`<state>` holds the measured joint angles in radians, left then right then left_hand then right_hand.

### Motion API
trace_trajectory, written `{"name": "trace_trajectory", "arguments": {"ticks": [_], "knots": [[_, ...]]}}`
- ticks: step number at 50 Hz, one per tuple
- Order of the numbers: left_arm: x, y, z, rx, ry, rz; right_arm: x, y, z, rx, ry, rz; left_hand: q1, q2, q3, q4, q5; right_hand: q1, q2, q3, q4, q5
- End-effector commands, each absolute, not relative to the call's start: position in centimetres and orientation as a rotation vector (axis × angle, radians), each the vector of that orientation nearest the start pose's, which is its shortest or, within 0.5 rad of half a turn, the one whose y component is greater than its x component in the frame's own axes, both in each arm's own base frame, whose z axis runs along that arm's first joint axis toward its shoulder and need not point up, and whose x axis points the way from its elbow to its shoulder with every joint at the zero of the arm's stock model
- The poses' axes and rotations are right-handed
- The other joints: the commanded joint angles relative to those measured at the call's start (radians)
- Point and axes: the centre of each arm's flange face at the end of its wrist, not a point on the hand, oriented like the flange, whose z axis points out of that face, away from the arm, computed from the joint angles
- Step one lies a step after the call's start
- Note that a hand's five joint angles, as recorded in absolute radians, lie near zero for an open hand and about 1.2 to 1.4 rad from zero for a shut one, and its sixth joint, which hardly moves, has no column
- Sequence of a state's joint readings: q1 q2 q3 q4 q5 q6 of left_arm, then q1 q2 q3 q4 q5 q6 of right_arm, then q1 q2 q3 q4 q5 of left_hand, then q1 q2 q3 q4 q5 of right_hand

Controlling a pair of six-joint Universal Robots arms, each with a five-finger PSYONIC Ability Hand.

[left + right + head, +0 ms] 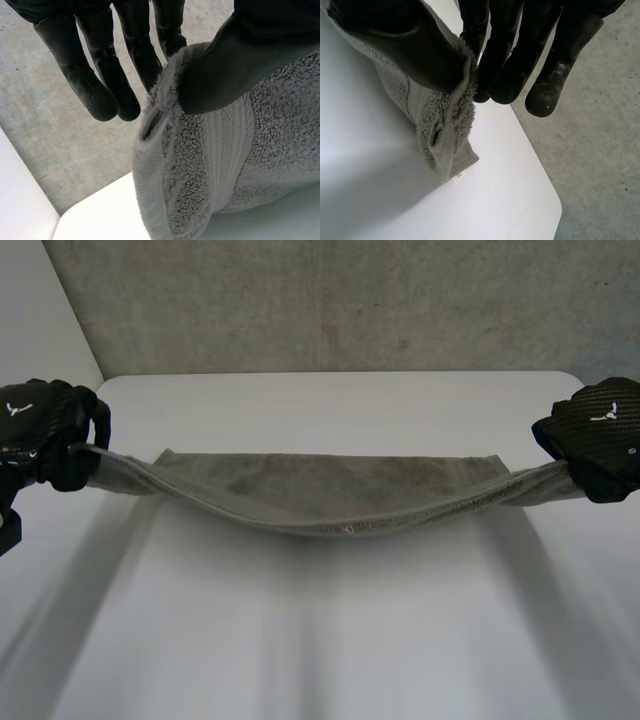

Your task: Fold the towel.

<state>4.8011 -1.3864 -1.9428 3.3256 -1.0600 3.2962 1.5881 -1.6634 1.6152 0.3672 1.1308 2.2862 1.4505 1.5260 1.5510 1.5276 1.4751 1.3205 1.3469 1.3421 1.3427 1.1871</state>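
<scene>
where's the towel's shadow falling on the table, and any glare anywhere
Head view: the towel, stretched between the left hand and the right hand, throws a soft, streaky grey shadow on the white table on its near side; no hard glare spot. Right wrist view: a diffuse shadow lies on the table under the pinched corner. Left wrist view: the table under the towel looks shaded.

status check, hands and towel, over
Left hand pinching one end of the towel, right hand the other. Towel stretched between them, sagging mid-span over the table. No obstruction seen.
</scene>
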Motion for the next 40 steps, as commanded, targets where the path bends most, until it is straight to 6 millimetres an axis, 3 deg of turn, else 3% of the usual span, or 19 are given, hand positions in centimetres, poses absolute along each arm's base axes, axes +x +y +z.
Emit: {"name": "trace_trajectory", "arguments": {"ticks": [1, 2, 5, 10, 11, 13, 19, 27, 32, 40], "knots": [[-15.7, -26.5, 24.4, 0.69, 2.381, -2.282, 17.2, -25.4, 28.3, -1.48, 2.205, -1.883, -0.054, -0.13, -0.155, -0.131, -0.253, 0.076, 0.049, 0.054, 0.054, 0.035], [-15.7, -27.3, 23.4, 0.688, 2.423, -2.249, 17.3, -26.0, 27.4, -1.482, 2.221, -1.833, -0.054, -0.13, -0.155, -0.131, -0.253, 0.076, 0.049, 0.054, 0.054, 0.035], [-15.9, -28.2, 22.7, 0.694, 2.437, -2.238, 17.4, -26.8, 26.7, -1.485, 2.235, -1.801, -0.054, -0.13, -0.155, -0.131, -0.253, 0.076, 0.049, 0.054, 0.054, 0.035], [-16.6, -31.9, 20.8, 0.687, 2.47, -2.199, 18.1, -30.2, 24.2, -1.484, 2.266, -1.7, -0.054, -0.13, -0.155, -0.131, -0.253, 0.076, 0.049, 0.054, 0.054, 0.035], [-16.6, -31.9, 20.8, 0.687, 2.47, -2.198, 18.1, -30.2, 24.2, -1.484, 2.266, -1.7, -0.054, -0.13, -0.155, -0.131, -0.253, 0.076, 0.049, 0.054, 0.054, 0.035], [-16.8, -34.2, 19.9, 0.637, 2.471, -2.163, 18.3, -32.1, 23.0, -1.474, 2.289, -1.677, -0.054, -0.13, -0.155, -0.131, -0.253, 0.076, 0.049, 0.054, 0.054, 0.035], [-18.0, -37.0, 18.5, 0.605, 2.454, -2.139, 19.3, -34.7, 21.1, -1.468, 2.316, -1.681, -0.054, -0.13, -0.155, -0.131, -0.253, 0.076, 0.049, 0.054, 0.054, 0.035], [-20.1, -40.3, 15.2, 0.648, 2.397, -2.098, 21.7, -39.1, 17.5, -1.499, 2.293, -1.94, -0.054, -0.13, -0.155, -0.131, -0.253, 0.076, 0.049, 0.054, 0.054, 0.035], [-21.8, -41.2, 14.1, 0.702, 2.345, -2.112, 22.7, -40.8, 16.6, -1.481, 2.249, -2.097, -0.054, -0.13, -0.155, -0.131, -0.253, 0.076, 0.049, 0.054, 0.054, 0.035], [-22.8, -42.5, 13.2, 0.663, 2.254, -2.162, 24.1, -42.2, 15.3, -1.463, 2.154, -2.244, -0.054, -0.13, -0.155, -0.131, -0.253, 0.076, 0.049, 0.054, 0.054, 0.035]]}}
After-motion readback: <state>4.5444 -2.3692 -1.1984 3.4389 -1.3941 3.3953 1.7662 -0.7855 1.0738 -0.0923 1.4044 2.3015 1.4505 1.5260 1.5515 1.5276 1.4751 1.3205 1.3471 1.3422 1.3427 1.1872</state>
